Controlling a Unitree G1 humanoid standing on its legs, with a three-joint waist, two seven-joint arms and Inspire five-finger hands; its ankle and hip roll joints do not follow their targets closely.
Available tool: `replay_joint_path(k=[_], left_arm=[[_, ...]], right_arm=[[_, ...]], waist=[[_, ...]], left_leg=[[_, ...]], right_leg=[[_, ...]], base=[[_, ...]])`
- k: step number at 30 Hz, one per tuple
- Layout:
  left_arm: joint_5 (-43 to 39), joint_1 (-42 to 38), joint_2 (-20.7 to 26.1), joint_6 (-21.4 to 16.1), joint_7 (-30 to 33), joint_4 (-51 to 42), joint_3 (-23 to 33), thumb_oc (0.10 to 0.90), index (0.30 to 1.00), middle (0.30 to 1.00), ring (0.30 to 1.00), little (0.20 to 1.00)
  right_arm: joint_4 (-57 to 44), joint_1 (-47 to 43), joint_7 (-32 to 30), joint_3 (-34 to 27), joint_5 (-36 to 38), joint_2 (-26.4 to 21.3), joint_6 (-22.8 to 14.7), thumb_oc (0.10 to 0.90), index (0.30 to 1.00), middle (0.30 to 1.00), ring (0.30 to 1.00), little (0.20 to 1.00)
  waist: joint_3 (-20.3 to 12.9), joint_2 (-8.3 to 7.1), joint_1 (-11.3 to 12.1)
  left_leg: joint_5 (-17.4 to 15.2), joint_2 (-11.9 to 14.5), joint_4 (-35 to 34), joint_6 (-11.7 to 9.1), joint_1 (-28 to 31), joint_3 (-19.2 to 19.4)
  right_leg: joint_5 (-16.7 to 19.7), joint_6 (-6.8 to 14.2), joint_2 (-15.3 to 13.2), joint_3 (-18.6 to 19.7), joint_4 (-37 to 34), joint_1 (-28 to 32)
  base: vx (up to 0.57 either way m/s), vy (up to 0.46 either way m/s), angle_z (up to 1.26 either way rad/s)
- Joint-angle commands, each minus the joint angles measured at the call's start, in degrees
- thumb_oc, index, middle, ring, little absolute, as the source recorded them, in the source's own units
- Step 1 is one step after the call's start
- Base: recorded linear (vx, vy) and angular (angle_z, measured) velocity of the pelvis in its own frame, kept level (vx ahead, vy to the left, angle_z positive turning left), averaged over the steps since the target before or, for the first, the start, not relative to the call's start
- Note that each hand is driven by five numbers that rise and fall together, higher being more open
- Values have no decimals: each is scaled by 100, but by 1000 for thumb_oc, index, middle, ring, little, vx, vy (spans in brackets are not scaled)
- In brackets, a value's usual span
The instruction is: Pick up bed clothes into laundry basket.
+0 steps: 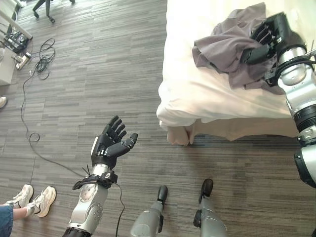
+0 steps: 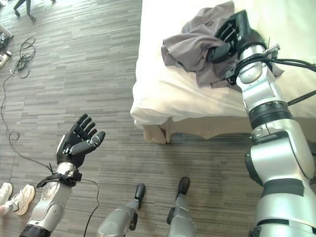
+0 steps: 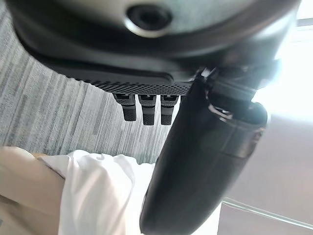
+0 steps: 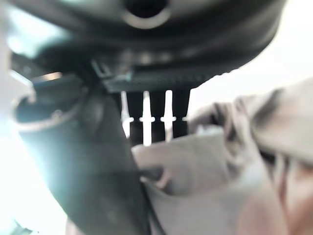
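A crumpled grey garment (image 1: 224,49) lies on the white bed (image 1: 207,101) at the upper right. My right hand (image 1: 269,37) grips the garment's right side, fingers fairly straight over the cloth and thumb against it. In the right wrist view the grey cloth (image 4: 220,186) bunches between the thumb and the straight fingers (image 4: 156,117). My left hand (image 1: 111,143) hovers open above the floor, left of the bed's corner, holding nothing. Its straight fingers (image 3: 144,110) show in the left wrist view.
The bed's corner (image 1: 175,131) hangs low near the floor at centre. A person's shoes (image 1: 34,200) stand at the lower left. Cables (image 1: 39,61) lie on the wood-pattern floor at the upper left, near chair legs (image 1: 47,10).
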Motion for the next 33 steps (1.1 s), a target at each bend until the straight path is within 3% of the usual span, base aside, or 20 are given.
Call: replay_joint_path(k=[1, 2, 3, 6, 8, 9, 10, 12, 16, 18, 19, 20, 22, 23, 25, 26, 27, 30, 31, 33], left_arm=[[214, 19, 325, -695, -144, -906, 360, 800, 900, 900, 900, 900], [213, 12, 332, -696, -145, -905, 362, 800, 900, 900, 900, 900], [242, 62, 399, -687, -194, -944, 496, 800, 900, 900, 900, 900], [274, 145, 320, -658, -100, -1029, 535, 800, 900, 900, 900, 900], [283, 177, 252, -606, -147, -959, 515, 800, 900, 900, 900, 900], [313, 163, 252, -621, -187, -934, 516, 800, 900, 900, 900, 900], [328, 114, 260, -629, -212, -995, 478, 800, 900, 900, 900, 900], [302, 23, 185, -593, -337, -938, 304, 800, 900, 900, 900, 900], [578, -153, 417, -566, -368, -1071, 169, 800, 900, 900, 900, 900], [636, -196, 491, -555, -312, -1042, 116, 800, 900, 900, 900, 900], [736, -168, 628, -538, -226, -972, 248, 800, 900, 900, 900, 900], [727, -120, 581, -522, -185, -958, 335, 800, 900, 900, 900, 900], [677, -112, 532, -506, -193, -917, 350, 800, 900, 900, 900, 900], [675, -132, 409, -439, -149, -846, 357, 800, 900, 900, 900, 900], [694, -101, 406, -418, -117, -834, 349, 800, 900, 900, 900, 900], [793, -30, 376, -391, -5, -881, 441, 800, 900, 900, 900, 900], [826, 36, 340, -370, 57, -921, 519, 800, 900, 900, 900, 900], [893, 166, 221, -317, 135, -958, 706, 800, 900, 900, 900, 900], [896, 171, 243, -313, 138, -966, 698, 800, 900, 900, 900, 900], [1027, 298, 180, -286, 245, -998, 972, 800, 900, 900, 900, 900]], right_arm=[[-1498, -393, -556, 65, 147, -617, -537, 400, 300, 300, 300, 300], [-1512, -380, -557, 45, 143, -620, -530, 400, 300, 300, 300, 300], [-1983, -362, -553, -74, 211, -757, -662, 400, 300, 300, 300, 300], [-2403, -432, -647, -165, 479, -713, -853, 400, 300, 300, 300, 300], [-2559, -303, -604, -339, 764, -852, -985, 400, 300, 300, 300, 300], [-2718, -137, -503, -463, 835, -909, -1003, 400, 300, 300, 300, 300], [-2886, -43, -498, -566, 884, -1119, -1039, 400, 300, 300, 300, 300], [-2990, 491, -535, -1004, 1061, -1644, -1115, 400, 300, 300, 300, 300], [-3296, 1585, -714, -2030, 1040, -2169, -1186, 400, 300, 300, 300, 300], [-3390, 2034, -796, -2385, 1030, -2099, -1221, 400, 300, 300, 300, 300], [-3538, 2278, -769, -2631, 972, -2018, -1178, 400, 300, 300, 300, 300], [-3565, 2572, -796, -2885, 991, -1973, -1211, 400, 300, 300, 300, 300], [-3611, 2937, -775, -3167, 1006, -1921, -1215, 400, 300, 300, 300, 300], [-3744, 3453, -736, -3526, 922, -1879, -1171, 400, 300, 300, 300, 300], [-3846, 3689, -734, -3743, 888, -1851, -1162, 400, 300, 300, 300, 300], [-3909, 3838, -774, -3903, 1011, -1667, -1236, 400, 300, 300, 300, 300], [-4011, 4021, -810, -4074, 1110, -1446, -1310, 400, 300, 300, 300, 300], [-4402, 4540, -792, -4434, 1136, -761, -1354, 400, 300, 300, 300, 300], [-4450, 4600, -795, -4487, 1121, -728, -1334, 400, 300, 300, 300, 300], [-4801, 4946, -779, -4615, 913, -102, -1338, 400, 300, 300, 300, 300]], waist=[[-197, -625, -215], [-193, -639, -205], [-198, -915, -165], [-323, -1262, 134], [-433, -1421, 93], [-473, -1513, 42], [-536, -1580, -73], [-628, -1605, -446], [-633, -1706, -797], [-560, -1700, -842], [-462, -1495, -717], [-421, -1435, -751], [-477, -1397, -788], [-553, -1362, -860], [-633, -1347, -774], [-734, -1306, -645], [-809, -1297, -560], [-980, -1345, -446], [-991, -1368, -418], [-1097, -1438, -338]], left_leg=[[-683, 90, 705, -6, -116, 153], [-665, 82, 724, -5, -143, 162], [-690, 91, 1358, -130, -122, -150], [-794, -273, 1778, -34, 93, -1696], [-1114, -613, 1761, 143, 341, -2629], [-1117, -746, 1683, 168, 444, -2784], [-1371, -850, 1574, 255, 572, -2950], [-1526, -846, 1122, 424, 723, -2700], [-1384, -1060, 841, 652, 823, -2291], [-1368, -1000, 806, 699, 853, -2043], [-1371, -634, 822, 598, 869, -1387], [-1214, -535, 780, 515, 821, -1128], [-1196, -450, 659, 517, 866, -1015], [-1082, -379, 597, 490, 786, -700], [-1088, -311, 546, 499, 757, -466], [-967, -129, 513, 477, 635, 109], [-989, -26, 477, 475, 640, 445], [-962, 121, 484, 481, 571, 1300], [-933, 118, 487, 487, 549, 1322], [-985, 207, 601, 531, 538, 2129]], right_leg=[[-1145, 597, -184, 918, 886, 225], [-1107, 598, -189, 930, 873, 208], [-1118, 563, 97, 1333, 754, 360], [-904, 642, 437, 2257, 788, 302], [-788, 748, 733, 2972, 900, 197], [-681, 792, 778, 3194, 870, 157], [-619, 836, 857, 3457, 825, 140], [-404, 966, 793, 3614, 667, 47], [30, 1342, 753, 3833, 548, -115], [47, 1385, 699, 3606, 678, -249], [-351, 1177, 263, 2312, 1009, -292], [-408, 1022, -30, 1881, 1255, -179], [-517, 959, -41, 1849, 1381, -65], [-512, 935, -192, 1716, 1595, 155], [-629, 922, -308, 1538, 1618, 334], [-719, 893, -742, 820, 1762, 679], [-826, 917, -931, 409, 1831, 907], [-847, 1029, -1212, -424, 1979, 1347], [-803, 1023, -1210, -408, 1949, 1329], [-742, 1167, -1306, -1123, 2002, 1601]], base=[[33, 3, -62], [142, 13, -76], [136, 41, -67], [173, 85, -165], [100, 140, -243], [-8, 154, -245], [-111, 177, -220], [-136, 306, -171], [-157, 293, -69], [-144, 141, -131], [-318, 90, -128], [-377, 138, -157], [-244, 86, -154], [-258, 64, -117], [-231, 58, -155], [-202, 52, -194], [-300, 42, -218], [-194, 10, -189], [-167, 16, -148], [-219, 6, -91]])
